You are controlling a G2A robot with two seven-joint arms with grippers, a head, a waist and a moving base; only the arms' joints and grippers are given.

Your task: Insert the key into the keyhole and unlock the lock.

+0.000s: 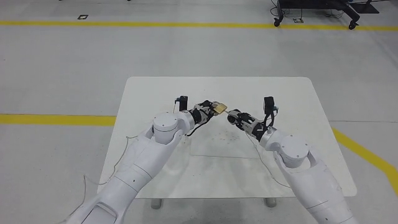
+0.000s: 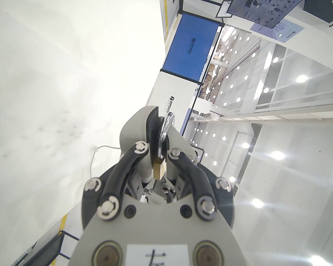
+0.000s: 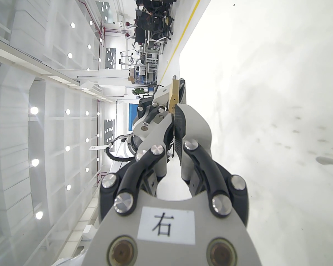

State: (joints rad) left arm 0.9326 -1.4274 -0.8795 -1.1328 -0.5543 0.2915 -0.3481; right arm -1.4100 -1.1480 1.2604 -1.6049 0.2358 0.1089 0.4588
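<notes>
Over the middle of the white desk (image 1: 280, 99), my left pincer (image 1: 211, 108) was clamped on the brass lock (image 1: 219, 106). At its four o'clock, my right pincer (image 1: 231, 115) was pinched together on the key (image 3: 172, 116), a thin sliver mostly buried between the pads. Whether its tip had entered the lock, I could not tell.

Lock (image 1: 219, 107): brass padlock body with a silver shackle (image 2: 168, 124), clamped between the closed fingers of the left gripper (image 1: 210, 109). It is held clear of the bench (image 1: 280, 99), over its middle, somewhat toward the far edge.

Key (image 3: 172, 123): thin metal, seen edge-on, pinched in the right gripper (image 1: 232, 116). Its forward end meets the lock body. Whether it has entered the keyhole cannot be determined.
</notes>
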